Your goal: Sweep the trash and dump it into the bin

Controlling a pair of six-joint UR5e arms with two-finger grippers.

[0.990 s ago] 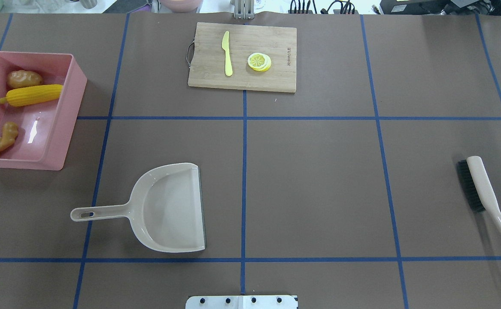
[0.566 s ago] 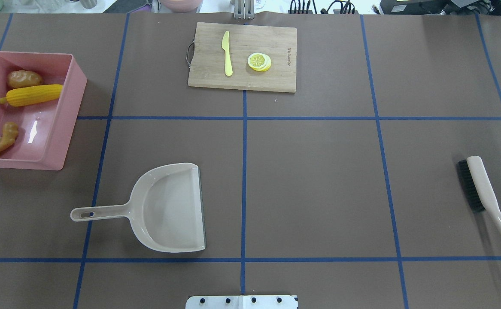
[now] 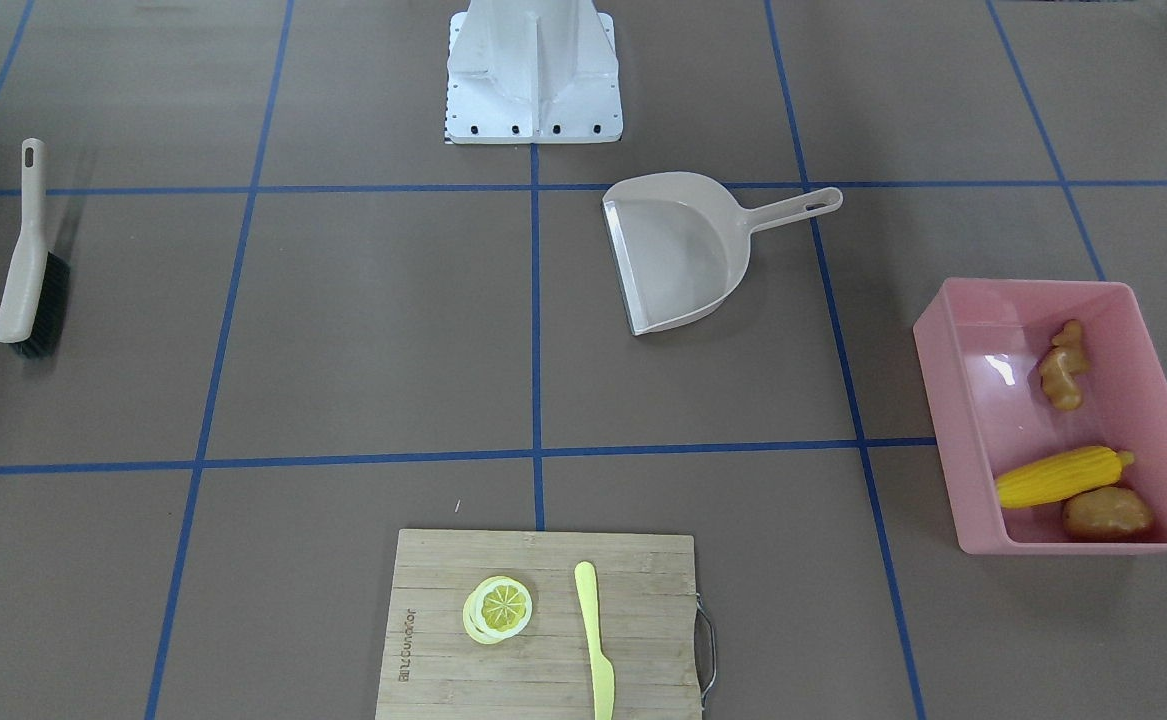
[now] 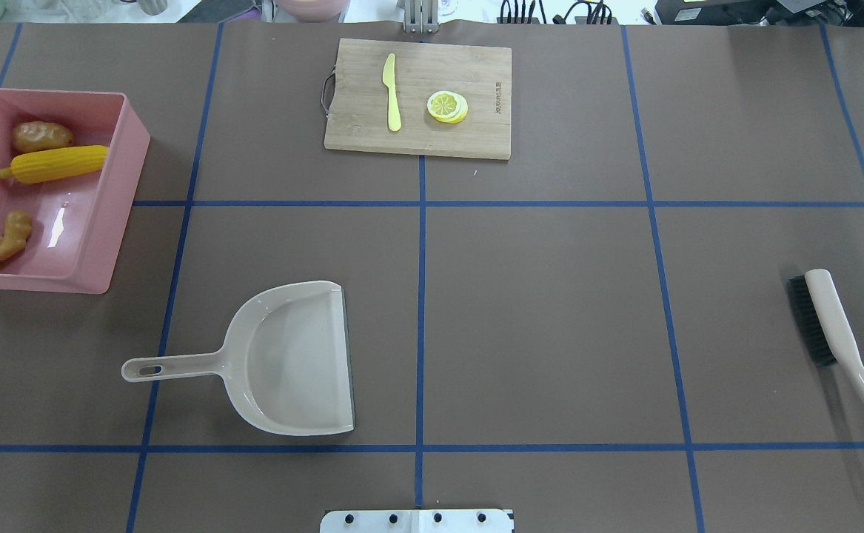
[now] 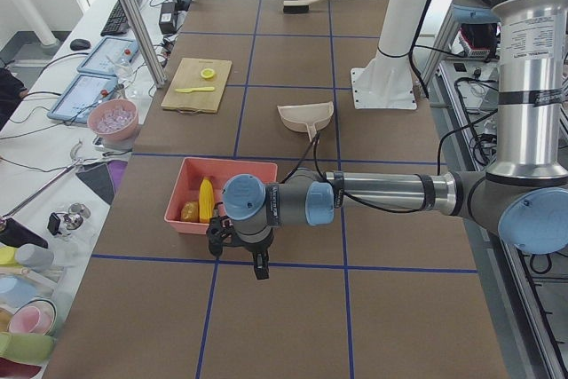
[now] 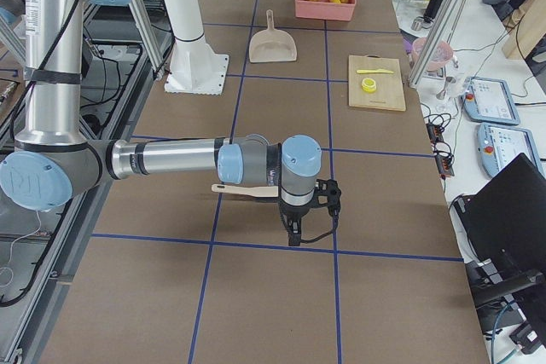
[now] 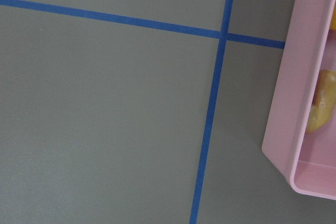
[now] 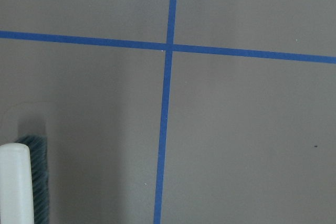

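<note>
The pink bin (image 4: 122, 141) stands at the table's left edge; it also shows in the front view (image 3: 938, 390). In it lie the yellow corn cob (image 4: 58, 163), the brown potato (image 4: 41, 135) and the tan ginger root (image 4: 6, 240). My left gripper (image 5: 238, 259) shows only in the exterior left view, hanging over the table just beyond the bin's outer wall; it is open. My right gripper (image 6: 303, 229) shows only in the exterior right view, beside the brush; it is open too.
An empty beige dustpan (image 4: 291, 363) lies left of centre near the robot. A beige brush (image 4: 835, 333) lies at the right edge. A wooden cutting board (image 4: 476, 74) at the far centre carries a yellow knife (image 4: 392, 92) and a lemon slice (image 4: 447, 106).
</note>
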